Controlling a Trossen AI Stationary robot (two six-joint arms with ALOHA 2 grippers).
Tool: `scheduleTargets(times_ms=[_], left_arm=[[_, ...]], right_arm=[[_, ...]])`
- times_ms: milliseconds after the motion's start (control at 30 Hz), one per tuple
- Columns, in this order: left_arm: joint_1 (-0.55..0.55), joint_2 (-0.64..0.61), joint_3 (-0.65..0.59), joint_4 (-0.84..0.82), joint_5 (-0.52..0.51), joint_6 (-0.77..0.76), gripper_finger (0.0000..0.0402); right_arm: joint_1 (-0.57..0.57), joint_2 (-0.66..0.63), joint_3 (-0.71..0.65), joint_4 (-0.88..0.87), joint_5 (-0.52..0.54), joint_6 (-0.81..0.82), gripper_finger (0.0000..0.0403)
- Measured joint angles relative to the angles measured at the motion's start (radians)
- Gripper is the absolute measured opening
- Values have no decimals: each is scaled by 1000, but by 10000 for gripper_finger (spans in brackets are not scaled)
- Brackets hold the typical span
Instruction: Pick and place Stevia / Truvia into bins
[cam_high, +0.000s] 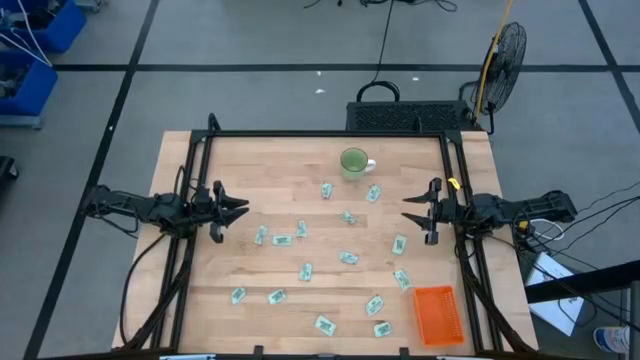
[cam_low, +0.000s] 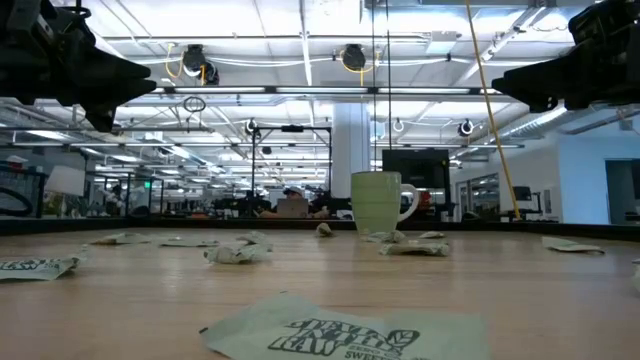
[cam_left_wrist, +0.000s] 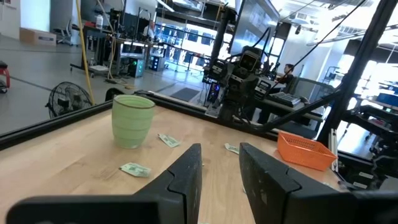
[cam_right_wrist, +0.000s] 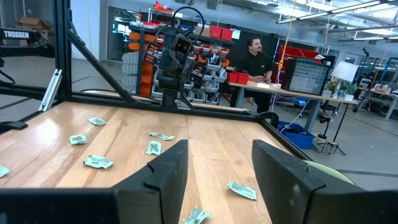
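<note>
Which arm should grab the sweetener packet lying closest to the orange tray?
Right. The right gripper, open, hovers on the tray's side, nearer that packet and the orange tray; the left gripper waits across the table.

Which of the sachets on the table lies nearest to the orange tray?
The sachet just beyond the orange tray's far left corner, on the mug's side; every other sachet lies farther from the tray.

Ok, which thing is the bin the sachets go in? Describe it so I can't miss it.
Start at the wooden table in the high view and go to the near corner on the right arm's side. There lies the bin, a shallow rectangular tray. It is the only bright orange thing, unlike the round green mug at the far edge.
</note>
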Motion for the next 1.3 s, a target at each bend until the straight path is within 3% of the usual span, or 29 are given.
scheduleTargets(times_ms=[133,500,833,1000,1300], left_arm=[[0,0,0,3,-4,0,113],[0,0,0,19,-180,63,113],[0,19,26,136,-157,85,113],[0,127,105,122,-157,90,113],[0,457,311,-29,-182,88,113]], right_arm=[[0,0,0,0,0,0,171],[0,0,0,0,0,0,171],[0,0,0,0,0,0,171],[0,0,0,0,0,0,171],[0,0,0,0,0,-1,171]])
